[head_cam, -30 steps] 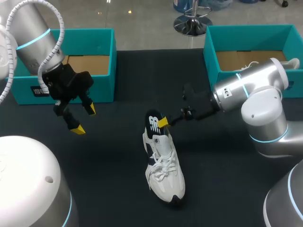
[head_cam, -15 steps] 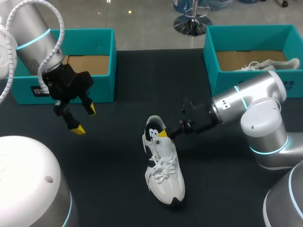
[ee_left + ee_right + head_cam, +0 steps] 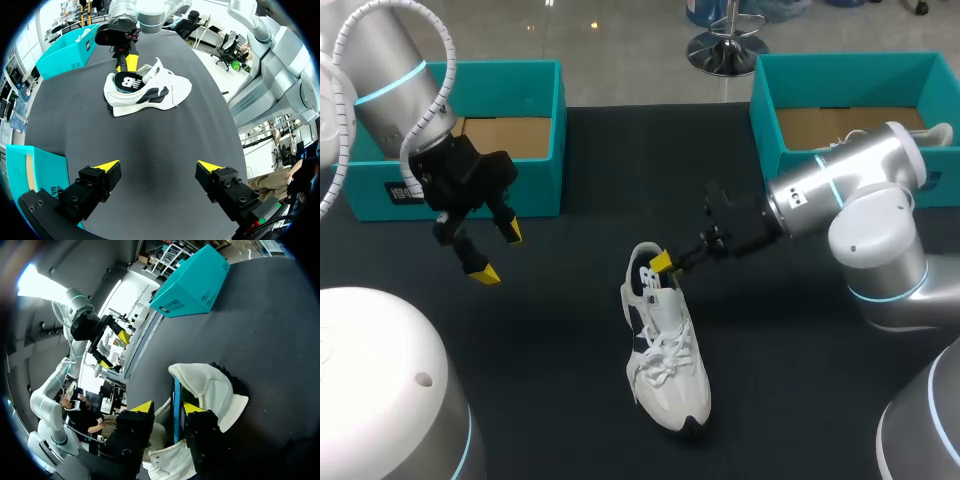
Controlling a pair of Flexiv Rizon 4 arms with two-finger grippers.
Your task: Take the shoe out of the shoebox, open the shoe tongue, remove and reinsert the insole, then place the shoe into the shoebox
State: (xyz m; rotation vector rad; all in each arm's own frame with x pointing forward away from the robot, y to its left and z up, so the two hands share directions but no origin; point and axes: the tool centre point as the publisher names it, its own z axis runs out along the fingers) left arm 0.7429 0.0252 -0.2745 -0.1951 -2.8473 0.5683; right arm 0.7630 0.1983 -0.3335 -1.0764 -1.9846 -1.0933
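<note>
White sneaker (image 3: 668,365) near the middle of the black surface (image 3: 570,330). Stands upright on its sole, toe toward the robot, heel toward the far edge, well apart from both boxes.

Black insole (image 3: 125,81) at the heel opening. Tilts up out of the sneaker at its heel end, showing a white logo in the left wrist view.

Right hand (image 3: 662,262) right at that heel, coming in from the right side. In the right wrist view, fingers (image 3: 142,407) apart with the insole's thin edge standing between them. Lies close against one yellow tip, with a visible gap to the other, so not clamped.

Left hand (image 3: 498,252) above the surface, in front of the left shoebox (image 3: 535,170) and well apart from the sneaker. Hangs with yellow tips wide apart, holding nothing.

Right shoebox (image 3: 850,75) at the far right corner, teal like the left one. Partly hidden behind the right arm, with part of a second shoe (image 3: 942,132) showing white inside.
</note>
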